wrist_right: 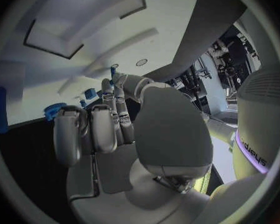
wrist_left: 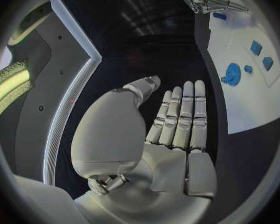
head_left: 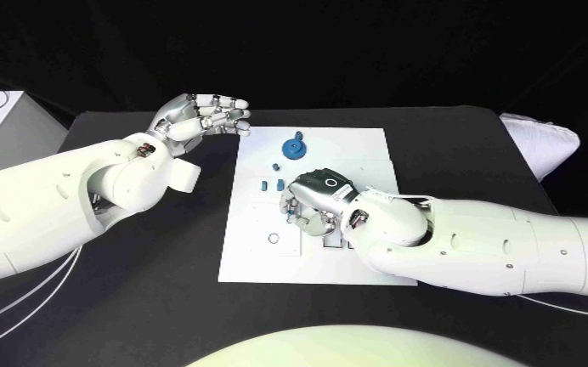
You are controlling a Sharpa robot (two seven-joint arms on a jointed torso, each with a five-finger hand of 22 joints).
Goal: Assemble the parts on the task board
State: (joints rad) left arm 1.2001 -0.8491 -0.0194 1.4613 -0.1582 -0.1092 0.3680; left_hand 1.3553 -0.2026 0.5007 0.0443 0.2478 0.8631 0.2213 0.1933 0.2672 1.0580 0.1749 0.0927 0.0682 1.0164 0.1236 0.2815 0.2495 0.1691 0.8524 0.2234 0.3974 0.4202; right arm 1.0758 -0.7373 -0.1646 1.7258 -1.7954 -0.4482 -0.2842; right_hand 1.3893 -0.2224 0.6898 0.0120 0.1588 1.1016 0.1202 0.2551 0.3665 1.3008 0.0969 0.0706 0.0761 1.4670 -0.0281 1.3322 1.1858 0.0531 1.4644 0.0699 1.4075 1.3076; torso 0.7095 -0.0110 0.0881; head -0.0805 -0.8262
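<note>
Task board (head_left: 362,150), the white plate, lies flat mid-table and is the largest thing in play; the right hand's fingers hang over its middle, and the left hand's fingertips sit just off its far left corner.

Right hand (head_left: 316,197) comes next: it is bent palm-down over the board with fingers curled toward the surface. The wrist view shows something small and blue near one fingertip, but whether it is pinched or merely lying beyond I cannot tell.

Left hand (head_left: 206,116) hovers beside the board, fingers loosely bent and apart, holding nothing; its own wrist view shows the fingers straight and empty.

Round blue part (head_left: 294,147) lies on the board just beyond the right hand's fingers, with a tiny blue piece (head_left: 309,144) touching or nearly touching it. Two small blue bars (head_left: 268,185) lie just beside those fingers, toward the left hand.

Judging the risk: the curled fingers hide the sockets beneath, so a part could go in askew, or the knuckles could sweep the loose bars off their places.
</note>
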